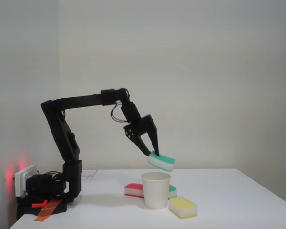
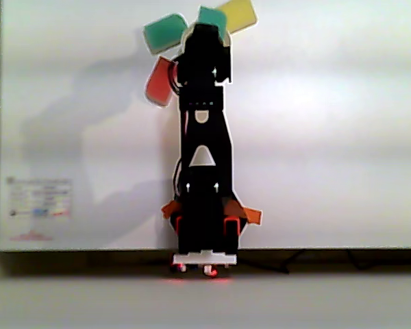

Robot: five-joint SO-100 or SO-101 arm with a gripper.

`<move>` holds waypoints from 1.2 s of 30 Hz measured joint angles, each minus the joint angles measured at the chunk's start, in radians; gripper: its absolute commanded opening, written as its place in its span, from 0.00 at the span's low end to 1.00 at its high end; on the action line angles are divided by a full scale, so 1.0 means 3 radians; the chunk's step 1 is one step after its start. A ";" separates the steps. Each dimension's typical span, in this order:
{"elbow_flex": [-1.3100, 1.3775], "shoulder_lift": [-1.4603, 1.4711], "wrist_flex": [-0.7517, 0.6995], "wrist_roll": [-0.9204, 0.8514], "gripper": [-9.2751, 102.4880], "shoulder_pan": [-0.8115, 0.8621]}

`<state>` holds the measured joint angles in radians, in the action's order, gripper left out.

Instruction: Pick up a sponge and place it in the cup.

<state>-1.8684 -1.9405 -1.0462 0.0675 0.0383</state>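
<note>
A white table (image 1: 238,191) stands against plain pale walls, its near edge and right side bare. In the fixed view, going from the left: a white box (image 1: 24,179) with a red glow beside it sits at the table's left edge, then the black arm's base (image 1: 52,188) with orange tape (image 1: 48,209) under it. The arm reaches up and right, bending down toward the middle of the table. There the gripper (image 1: 152,151) is clamped on the sponge (image 1: 162,162), green layer up and white below, held tilted in the air just above the cup (image 1: 156,190) and not touching it. Behind the cup lies a red-pink sponge (image 1: 133,190), with another green one (image 1: 172,192) mostly hidden behind the cup; a yellow-topped sponge (image 1: 182,207) lies just right of the cup's base. Right of that the table is open to its far edge. In the blurry other view from above, the arm covers the cup, so how far the fingers are spread is hard to judge there.
</note>
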 measured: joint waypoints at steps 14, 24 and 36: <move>-0.0205 -0.0102 0.0143 -0.0010 0.39 0.0066; -0.0256 -0.0230 0.0026 -0.0036 0.32 0.0036; -0.0752 -0.1381 -0.0179 -0.0148 0.08 0.0256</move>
<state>-2.0939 -2.3547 -1.0999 0.0230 0.1150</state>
